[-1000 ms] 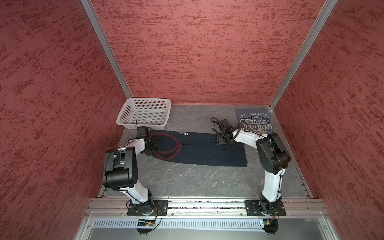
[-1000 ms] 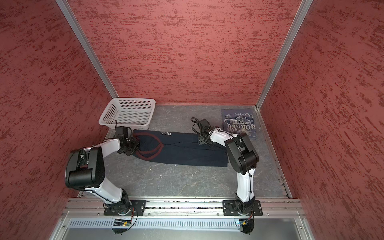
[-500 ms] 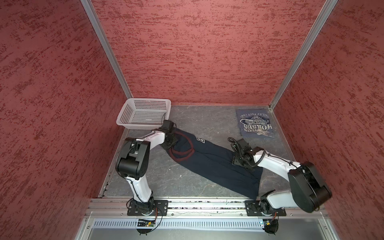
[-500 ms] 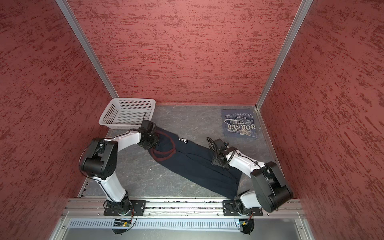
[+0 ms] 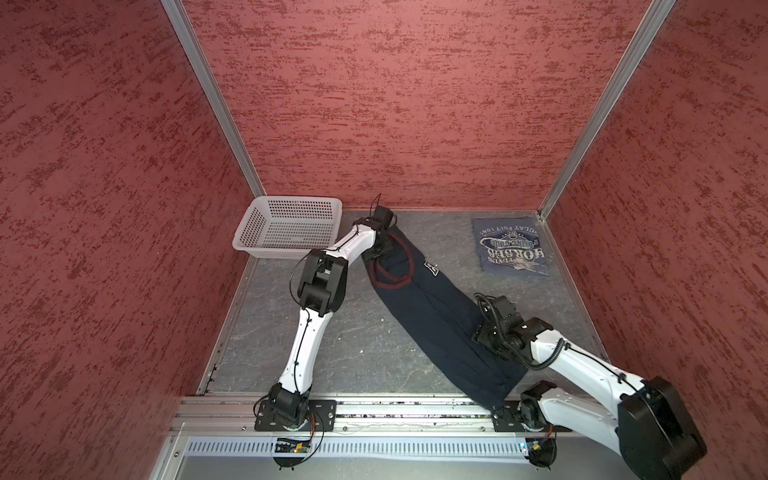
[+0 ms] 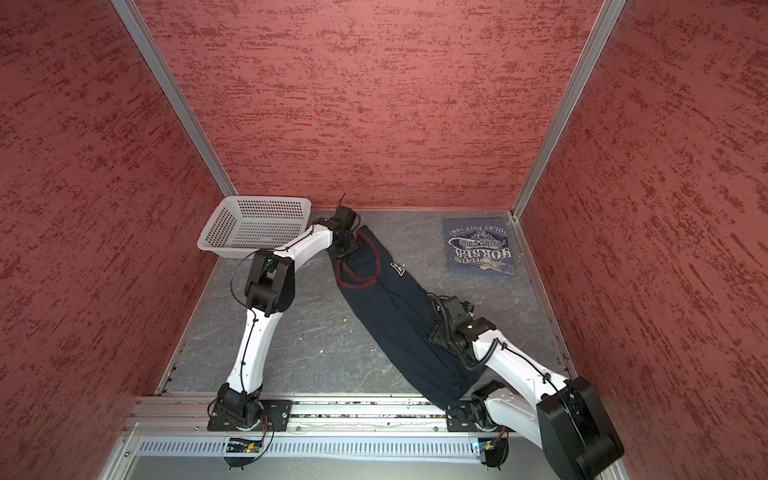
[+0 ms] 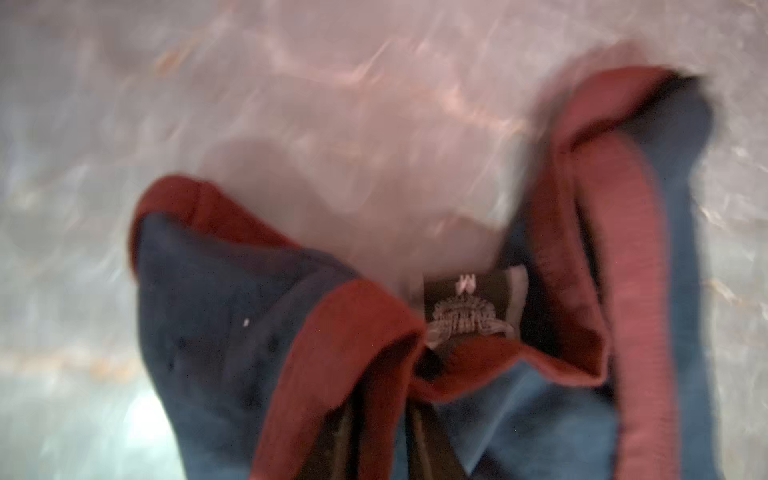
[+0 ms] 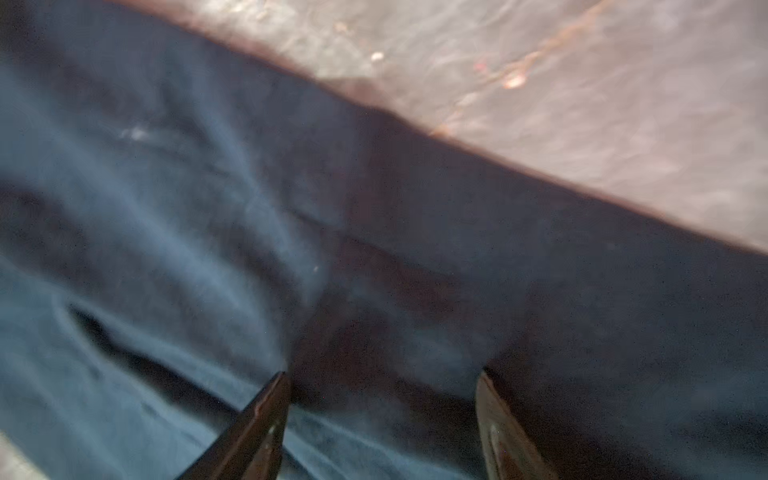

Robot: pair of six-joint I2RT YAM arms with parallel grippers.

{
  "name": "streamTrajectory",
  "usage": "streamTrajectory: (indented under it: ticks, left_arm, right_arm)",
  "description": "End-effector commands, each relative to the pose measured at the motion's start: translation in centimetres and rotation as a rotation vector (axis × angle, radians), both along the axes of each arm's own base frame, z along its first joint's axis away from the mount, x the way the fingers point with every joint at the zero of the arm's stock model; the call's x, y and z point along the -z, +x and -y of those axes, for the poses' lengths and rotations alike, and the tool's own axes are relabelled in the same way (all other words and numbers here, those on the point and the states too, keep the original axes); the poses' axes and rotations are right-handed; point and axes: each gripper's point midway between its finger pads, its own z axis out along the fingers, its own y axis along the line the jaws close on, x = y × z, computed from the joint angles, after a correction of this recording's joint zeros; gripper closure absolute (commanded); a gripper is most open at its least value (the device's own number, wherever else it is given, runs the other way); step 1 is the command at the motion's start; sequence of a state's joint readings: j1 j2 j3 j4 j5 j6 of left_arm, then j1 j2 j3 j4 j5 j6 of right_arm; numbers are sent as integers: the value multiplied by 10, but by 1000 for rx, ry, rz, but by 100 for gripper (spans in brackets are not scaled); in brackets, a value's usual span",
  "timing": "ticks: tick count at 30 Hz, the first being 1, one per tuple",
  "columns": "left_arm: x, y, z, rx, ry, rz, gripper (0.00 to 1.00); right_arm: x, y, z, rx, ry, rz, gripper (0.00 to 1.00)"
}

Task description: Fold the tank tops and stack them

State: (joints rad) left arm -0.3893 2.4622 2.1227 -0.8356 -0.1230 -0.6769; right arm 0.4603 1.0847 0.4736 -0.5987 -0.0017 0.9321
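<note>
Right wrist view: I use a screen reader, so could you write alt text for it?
Blurred close-up: a navy tank top fills most of the frame, lying wrinkled on a grey tabletop seen in one corner. The right gripper has its two dark fingertips spread apart over the cloth.

White perforated basket (image 5: 254, 224), far-left corner.

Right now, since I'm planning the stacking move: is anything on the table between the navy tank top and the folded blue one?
Nothing visible does. In both top views only bare table lies between the navy tank top and the folded blue tank top. The white basket sits on the navy top's other side.
</note>
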Motion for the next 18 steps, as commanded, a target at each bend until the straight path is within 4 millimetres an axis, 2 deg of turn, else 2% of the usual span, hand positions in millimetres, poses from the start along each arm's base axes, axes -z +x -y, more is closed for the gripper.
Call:
streamTrajectory:
  ticks: [1, 6, 12, 15, 18]
  left_arm:
    - [24, -1, -22, 30, 107, -101, 75]
    - [15, 35, -26, 53, 88, -34, 65]
    - [-4, 68, -15, 134, 61, 113, 52]
    - [-16, 76, -5, 176, 48, 162, 46]
    - [-35, 75, 1, 203, 71, 191, 36]
  right_arm:
    - [5, -6, -24, 12, 107, -27, 28]
    - [2, -12, -57, -33, 154, -34, 28]
    - [-5, -33, -91, -93, 203, -45, 28]
    - [-12, -44, -105, -142, 205, -43, 28]
    - [-22, -46, -100, -161, 164, -19, 28]
